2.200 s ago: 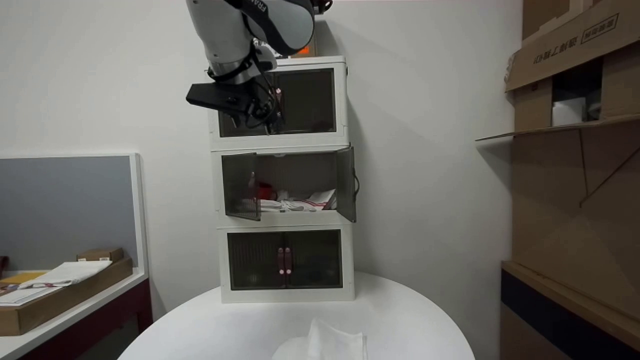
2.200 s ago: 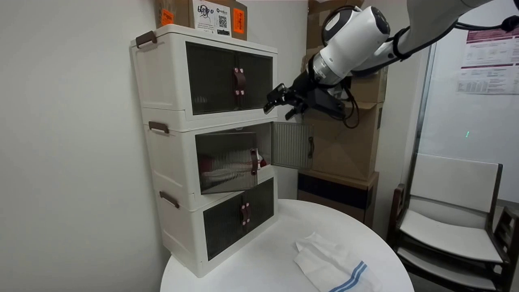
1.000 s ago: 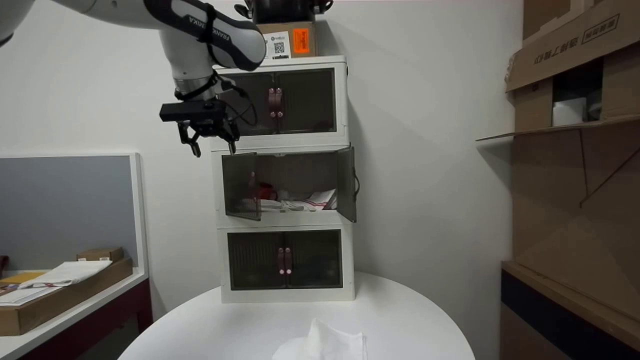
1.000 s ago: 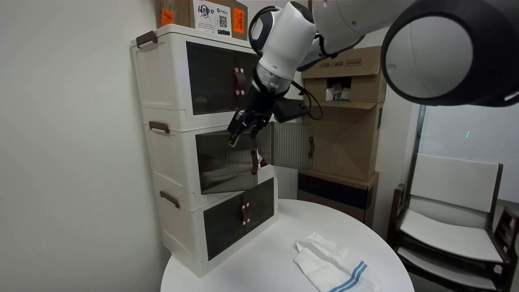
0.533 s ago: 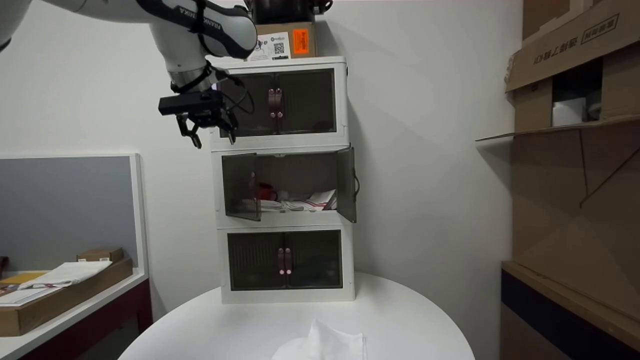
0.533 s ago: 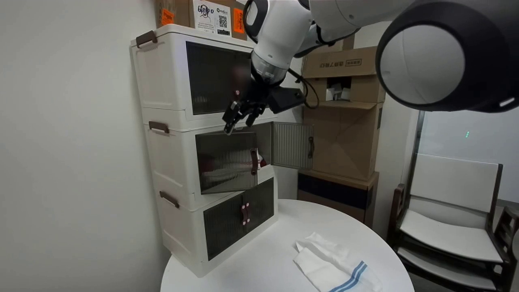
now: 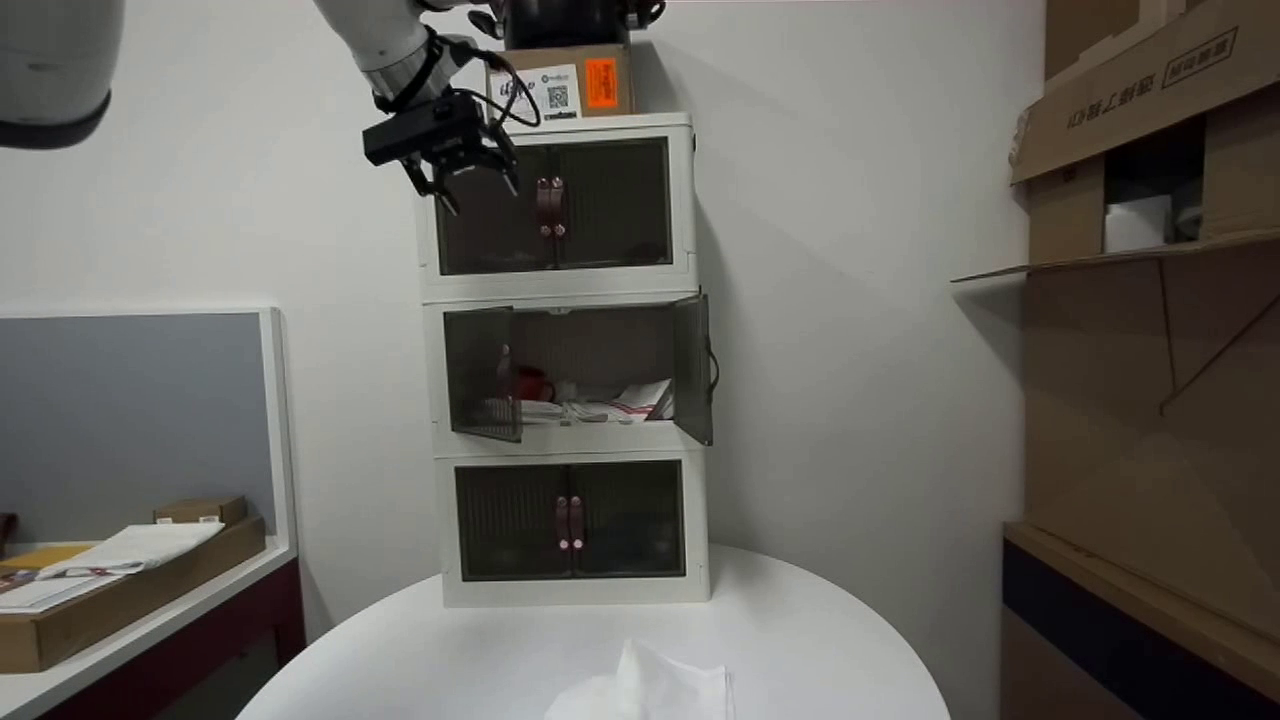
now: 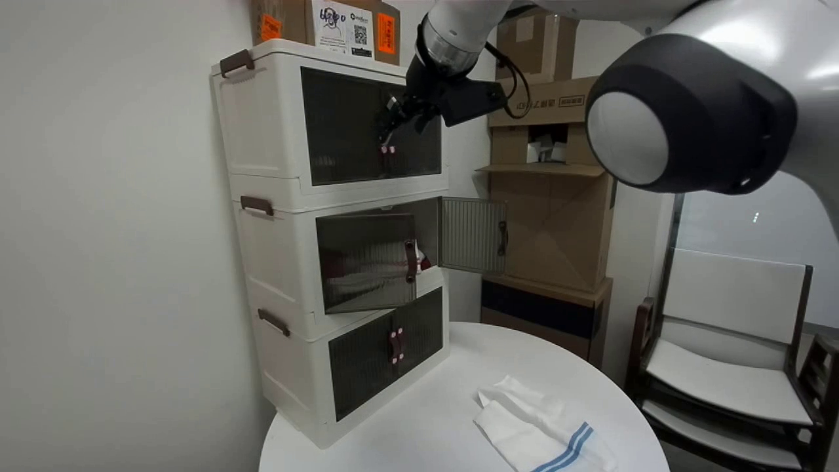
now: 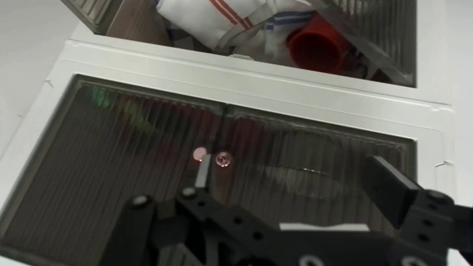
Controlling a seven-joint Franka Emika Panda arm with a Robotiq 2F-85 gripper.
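Observation:
My gripper (image 7: 482, 198) is open and holds nothing. In both exterior views it is at the height of the top unit of a white stacked cabinet (image 7: 565, 285), before its shut dark doors (image 7: 610, 205). In the wrist view, one finger (image 9: 203, 171) overlaps the door studs (image 9: 223, 159); contact cannot be told. The brown handles (image 7: 551, 206) are partly hidden by the gripper in an exterior view (image 8: 401, 134). The middle unit's doors (image 7: 480, 375) stand open. Inside are a red cup (image 9: 317, 48) and white striped cloths (image 9: 207, 18). The bottom doors (image 7: 570, 520) are shut.
A white cloth with blue stripes (image 8: 531, 426) lies on the round white table (image 8: 485, 347). A cardboard box (image 8: 357, 29) sits on the cabinet. Large cardboard boxes (image 8: 550, 223) and a chair (image 8: 727, 373) stand beyond. A side desk holds papers (image 7: 130, 550).
My gripper first came down a little, then rose in front of the top doors, turning noticeably. It stays open. Doors and cloths have not moved.

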